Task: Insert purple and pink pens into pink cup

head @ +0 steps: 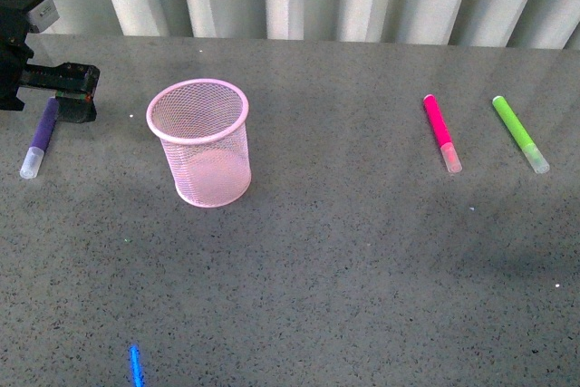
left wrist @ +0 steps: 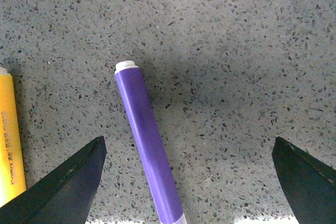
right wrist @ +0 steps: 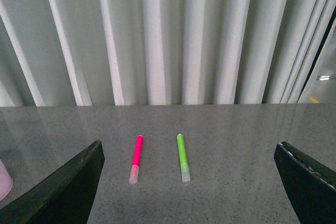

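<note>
Our left fingers (left wrist: 68,187) are spread wide and empty over the purple pen (left wrist: 147,145), a smooth round plastic barrel lying flat on the speckled worktop (head: 344,269) left of the upright pink cup (head: 199,142). It sits off-centre with a yellow pen (left wrist: 9,135) just beside it, so we judge closing could roll it or catch the wrong one. Our right fingers (right wrist: 63,187), also wide and empty, hang back from the pink pen (head: 441,131) right of the cup, and the light wire-mesh cup may tip.

Bright pens on a speckled grey desk (head: 362,260)
Purple pen (head: 41,138), magenta pen (head: 441,133), lime pen (head: 519,133), yellow pen (left wrist: 9,140), pale pink mesh cup (head: 204,156).
</note>
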Controlling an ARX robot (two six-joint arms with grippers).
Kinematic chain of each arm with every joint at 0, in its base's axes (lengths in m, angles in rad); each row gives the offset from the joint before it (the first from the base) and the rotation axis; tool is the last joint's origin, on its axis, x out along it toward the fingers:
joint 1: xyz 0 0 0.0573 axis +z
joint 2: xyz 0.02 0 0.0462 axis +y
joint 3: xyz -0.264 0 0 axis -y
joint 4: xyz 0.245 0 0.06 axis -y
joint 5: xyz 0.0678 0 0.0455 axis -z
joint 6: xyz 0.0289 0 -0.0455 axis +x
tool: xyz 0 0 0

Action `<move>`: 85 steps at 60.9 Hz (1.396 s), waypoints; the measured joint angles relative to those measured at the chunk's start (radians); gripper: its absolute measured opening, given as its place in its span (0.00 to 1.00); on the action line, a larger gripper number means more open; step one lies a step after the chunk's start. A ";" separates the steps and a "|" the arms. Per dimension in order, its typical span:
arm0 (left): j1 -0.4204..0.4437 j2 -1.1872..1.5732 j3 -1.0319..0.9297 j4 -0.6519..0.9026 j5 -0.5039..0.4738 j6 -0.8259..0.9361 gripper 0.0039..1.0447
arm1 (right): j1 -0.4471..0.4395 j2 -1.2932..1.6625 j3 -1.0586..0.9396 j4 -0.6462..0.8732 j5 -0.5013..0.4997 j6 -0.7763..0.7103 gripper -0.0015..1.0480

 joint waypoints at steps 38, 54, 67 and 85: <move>0.033 0.114 0.124 -0.070 -0.003 0.013 0.94 | 0.000 0.000 0.000 0.000 0.000 0.000 0.93; 0.032 0.148 0.216 -0.223 0.000 -0.040 0.72 | 0.000 0.000 0.000 0.000 0.000 0.000 0.93; 0.031 0.153 0.231 -0.277 0.013 -0.054 0.39 | 0.000 0.000 0.000 0.000 0.000 0.000 0.93; 0.037 0.116 0.164 -0.214 0.043 -0.060 0.12 | 0.000 0.000 0.000 0.000 0.000 0.000 0.93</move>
